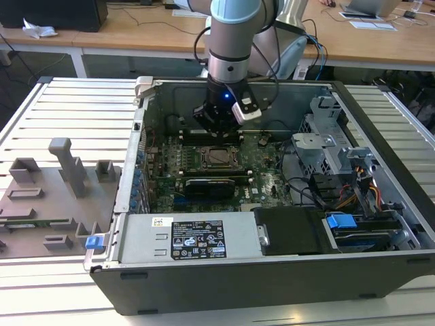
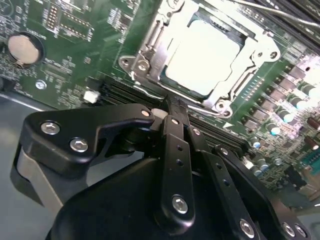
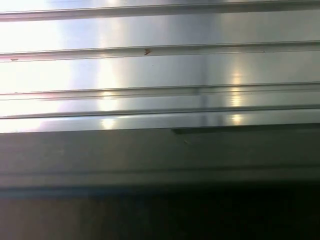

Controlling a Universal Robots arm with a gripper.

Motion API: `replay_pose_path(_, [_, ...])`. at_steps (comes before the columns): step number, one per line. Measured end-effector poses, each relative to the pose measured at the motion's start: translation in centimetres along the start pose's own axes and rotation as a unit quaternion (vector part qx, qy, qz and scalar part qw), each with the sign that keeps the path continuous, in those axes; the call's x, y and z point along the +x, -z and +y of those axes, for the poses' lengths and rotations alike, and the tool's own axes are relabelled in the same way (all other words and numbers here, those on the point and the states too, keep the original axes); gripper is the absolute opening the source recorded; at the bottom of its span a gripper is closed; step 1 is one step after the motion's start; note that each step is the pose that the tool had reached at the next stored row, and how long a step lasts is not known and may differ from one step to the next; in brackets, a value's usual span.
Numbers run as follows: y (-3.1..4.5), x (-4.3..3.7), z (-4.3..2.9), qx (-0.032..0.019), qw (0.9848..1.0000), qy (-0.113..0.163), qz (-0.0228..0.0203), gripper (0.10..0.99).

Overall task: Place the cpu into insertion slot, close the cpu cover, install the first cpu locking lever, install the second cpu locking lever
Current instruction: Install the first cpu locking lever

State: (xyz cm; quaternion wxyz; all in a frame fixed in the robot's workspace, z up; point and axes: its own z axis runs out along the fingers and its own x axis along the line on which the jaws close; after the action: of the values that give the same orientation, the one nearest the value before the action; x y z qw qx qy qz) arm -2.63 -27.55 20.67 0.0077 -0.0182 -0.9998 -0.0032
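Here the gripper hides part of the RAM slots beside the cpu cover.

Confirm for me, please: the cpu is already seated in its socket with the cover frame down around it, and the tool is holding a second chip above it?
Not quite: the tool holds nothing; its fingers are shut together, as the second wrist view shows. The cpu does sit in the socket with the cpu cover down around it.

Matt black plastic tool, shiny silver metal cpu cover, dull pale metal cpu, ribbed brushed-metal table
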Motion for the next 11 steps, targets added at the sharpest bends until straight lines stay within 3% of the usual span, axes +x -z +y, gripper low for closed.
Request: replay_pose_path(11, [-0.46,-1.02,-0.11,-0.0003,1.0,0.0,0.0073,0.106])
